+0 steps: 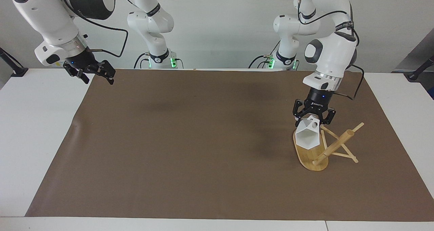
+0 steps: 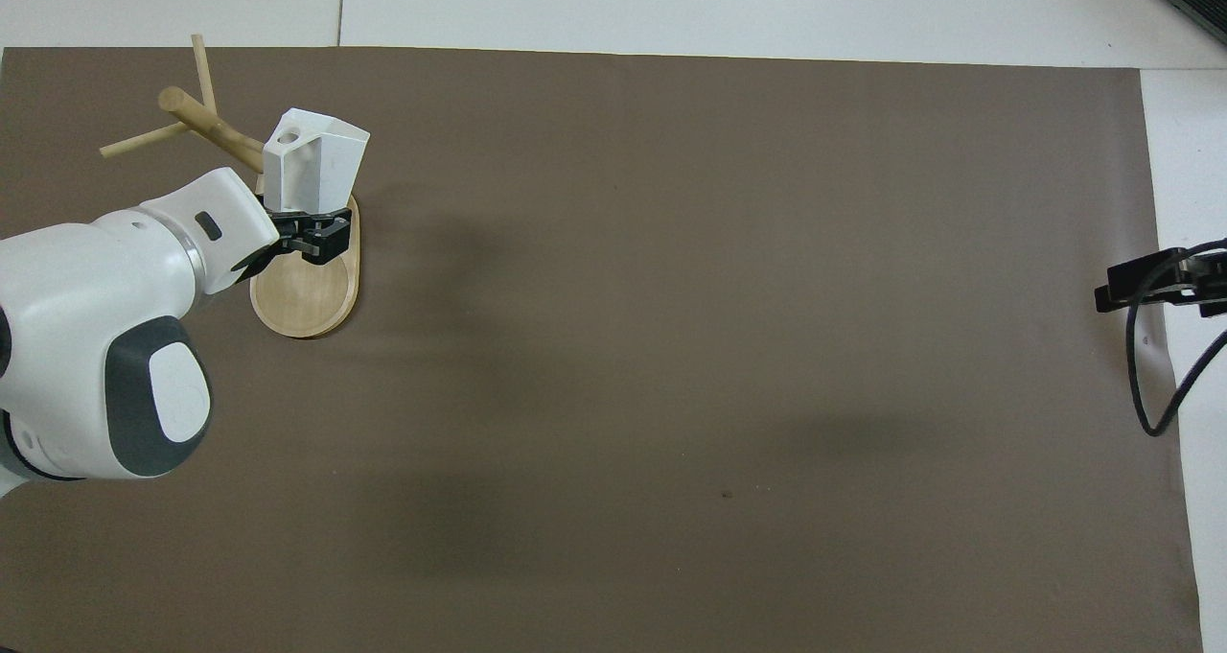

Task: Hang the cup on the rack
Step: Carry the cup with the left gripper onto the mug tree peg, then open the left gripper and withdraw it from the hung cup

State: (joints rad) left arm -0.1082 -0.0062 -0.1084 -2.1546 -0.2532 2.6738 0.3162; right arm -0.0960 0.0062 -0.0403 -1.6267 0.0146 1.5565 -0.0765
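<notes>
- Facing view: I am holding the white faceted cup [image 1: 307, 137] in the left gripper [image 1: 314, 118], fingers clamped on its base end, over the bamboo rack [image 1: 327, 147].
- Handle hole is not yet threading any peg; hanging remains.
- Right gripper [image 1: 96, 72] is waiting spread wide, carrying nothing.

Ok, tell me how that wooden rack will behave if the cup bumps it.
The rack probably rocks rather than slides: its post rises tall from a flat oval base. It looks light, so a nudge from the cup in the left gripper could shift it. The thin pegs likely flex or snap under side load.
</notes>
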